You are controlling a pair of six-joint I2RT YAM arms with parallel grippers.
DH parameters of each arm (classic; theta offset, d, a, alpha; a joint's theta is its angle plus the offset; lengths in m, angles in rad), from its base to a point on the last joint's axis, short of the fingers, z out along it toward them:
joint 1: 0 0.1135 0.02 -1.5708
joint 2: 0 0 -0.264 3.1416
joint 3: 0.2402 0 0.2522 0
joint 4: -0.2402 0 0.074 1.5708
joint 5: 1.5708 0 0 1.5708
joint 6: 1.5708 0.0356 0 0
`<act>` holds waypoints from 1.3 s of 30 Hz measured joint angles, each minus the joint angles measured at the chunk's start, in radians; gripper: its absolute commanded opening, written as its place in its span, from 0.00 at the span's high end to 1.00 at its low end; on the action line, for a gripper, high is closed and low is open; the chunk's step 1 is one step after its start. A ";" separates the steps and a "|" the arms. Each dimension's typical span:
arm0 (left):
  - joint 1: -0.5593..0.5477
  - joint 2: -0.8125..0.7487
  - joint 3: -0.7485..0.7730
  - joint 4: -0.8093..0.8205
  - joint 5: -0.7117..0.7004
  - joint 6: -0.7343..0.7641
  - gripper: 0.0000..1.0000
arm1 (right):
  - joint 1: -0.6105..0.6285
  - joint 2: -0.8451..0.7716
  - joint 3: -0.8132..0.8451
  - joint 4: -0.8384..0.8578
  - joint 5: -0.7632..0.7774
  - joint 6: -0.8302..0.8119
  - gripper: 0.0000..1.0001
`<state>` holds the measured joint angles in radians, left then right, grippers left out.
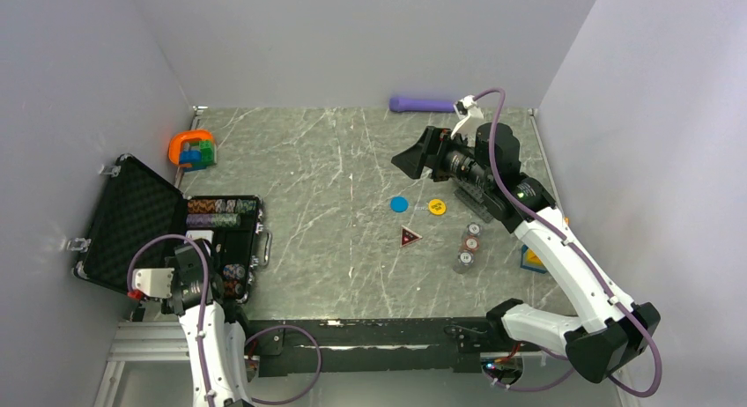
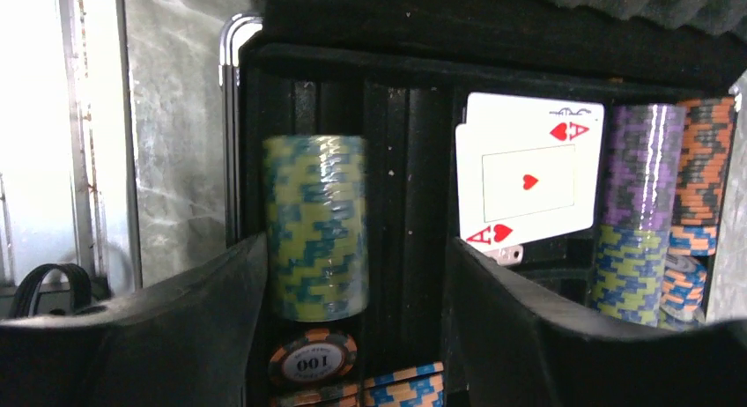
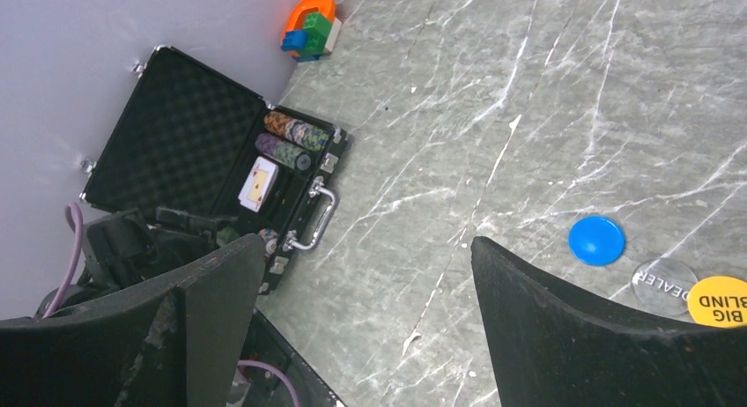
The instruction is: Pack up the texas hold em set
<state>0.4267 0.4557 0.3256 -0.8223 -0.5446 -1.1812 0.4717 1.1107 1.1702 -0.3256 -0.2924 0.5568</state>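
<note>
- Worktop (image 1: 352, 160) — grey marbled surface that carries everything; the places below refer to its edges.
- Case (image 1: 132, 215) — lies open at the left edge, towards the near-left corner. Its foam lid is tilted back against the wall and its handle faces the middle of the worktop. Rows of chips and an ace card (image 2: 528, 173) already sit in its tray.
- Right gripper (image 1: 414, 163) — raised over the far-right part of the worktop, fingers spread wide, nothing between them.
- Left gripper (image 2: 352, 266) — low over the near end of the tray. Its fingers stand wider apart than the green-and-yellow chip stack (image 2: 315, 226) that lies in its slot between them, so the stack appears unclamped.
- Loose chip stacks (image 1: 469, 246) — three in a short row running far to near, in the right part of the worktop.
- Blue disc (image 1: 399, 204), yellow disc (image 1: 437, 207) and red triangle (image 1: 410, 237) — right of centre, apart from one another.
- Governing relation — every loose piece lies nearward of the right gripper and well apart from the case. The right arm is plainly the nearer, and each piece must travel leftward to the tray.
</note>
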 measured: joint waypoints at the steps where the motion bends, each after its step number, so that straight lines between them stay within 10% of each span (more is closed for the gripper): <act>1: 0.000 0.000 0.000 0.019 0.002 0.000 0.11 | 0.000 0.000 0.000 -0.001 0.000 0.000 0.09; 39: 0.127 0.192 0.108 0.229 0.040 0.313 0.01 | 0.000 -0.021 0.000 -0.042 0.030 -0.026 0.09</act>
<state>0.5541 0.6479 0.4332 -0.5930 -0.5045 -0.8684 0.4717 1.0901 1.1702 -0.3672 -0.2626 0.5308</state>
